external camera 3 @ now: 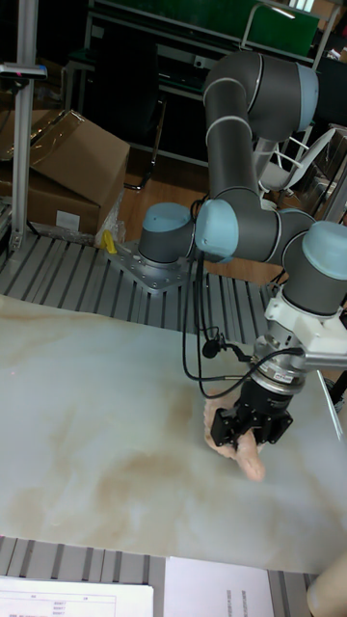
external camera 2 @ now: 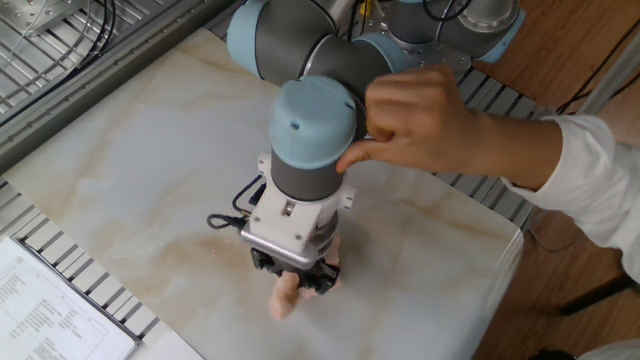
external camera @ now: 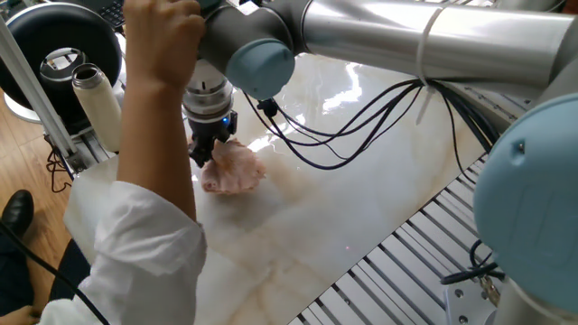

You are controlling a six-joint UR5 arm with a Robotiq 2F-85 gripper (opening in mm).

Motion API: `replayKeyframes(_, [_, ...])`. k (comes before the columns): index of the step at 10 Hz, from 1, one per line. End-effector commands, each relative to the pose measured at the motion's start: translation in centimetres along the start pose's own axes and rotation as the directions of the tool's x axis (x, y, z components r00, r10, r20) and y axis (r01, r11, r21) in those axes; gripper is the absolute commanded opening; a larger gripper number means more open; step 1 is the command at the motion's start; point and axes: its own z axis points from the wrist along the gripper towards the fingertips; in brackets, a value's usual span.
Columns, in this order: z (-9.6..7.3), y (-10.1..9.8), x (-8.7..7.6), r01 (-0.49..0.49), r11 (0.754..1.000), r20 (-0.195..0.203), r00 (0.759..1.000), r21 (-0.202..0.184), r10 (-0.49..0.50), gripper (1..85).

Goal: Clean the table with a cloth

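Observation:
The pale pink cloth [external camera: 234,169] is bunched over the cream marble table [external camera: 361,181], held in my gripper [external camera: 206,153]. The jaws are shut on the cloth's top. From the other side the cloth [external camera 2: 288,293] pokes out below the gripper [external camera 2: 296,280], over the table [external camera 2: 130,190]. In the tall view the cloth [external camera 3: 247,455] shows beneath the gripper [external camera 3: 249,429], over the table [external camera 3: 87,405]. A person's hand [external camera: 163,41] grips my wrist; the hand [external camera 2: 420,115] also shows from the other side.
The person's white sleeve [external camera: 135,244] crowds the table's near left corner. A beige bottle [external camera: 97,101] and a black round device [external camera: 54,54] stand off that edge. Printed paper sheets [external camera 2: 50,310] lie on the grey ribbed frame [external camera: 406,271]. Black cables [external camera: 343,126] hang over the marble.

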Motion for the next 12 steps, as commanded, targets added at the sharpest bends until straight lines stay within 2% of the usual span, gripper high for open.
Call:
replayKeyframes(1, [0.1, -3.5, 1.5, 0.02, 1.0, -0.018, 1.0, 0.007, -0.02, 1.3])
replayKeyframes(2, [0.0, -6.2, 2.2, 0.079, 0.997, -0.02, 0.997, -0.006, -0.079, 1.3])
replayKeyframes(3, [-0.4, -7.4, 2.5, 0.094, 0.995, -0.02, 0.995, -0.019, -0.094, 1.3])
replayKeyframes(5, [-0.7, -7.2, 2.4, 0.067, 0.997, -0.006, 0.998, -0.033, -0.068, 1.3])
replayKeyframes(6, [-0.6, -7.9, 2.3, 0.04, 0.999, -0.002, 0.999, -0.005, -0.04, 1.3])
replayKeyframes(8, [-0.7, -9.1, 2.9, 0.024, 0.999, -0.027, 0.999, 0.041, -0.023, 1.3])
replayKeyframes(10, [0.3, -10.6, 1.8, 0.115, 0.993, -0.002, 0.993, 0.037, -0.115, 1.3])
replayKeyframes(11, [0.8, -12.5, 1.5, 0.182, 0.982, -0.003, 0.983, 0.052, -0.182, 1.3])
replayKeyframes(12, [1.0, -14.9, 1.5, 0.245, 0.966, -0.017, 0.97, 0.085, -0.244, 1.3])
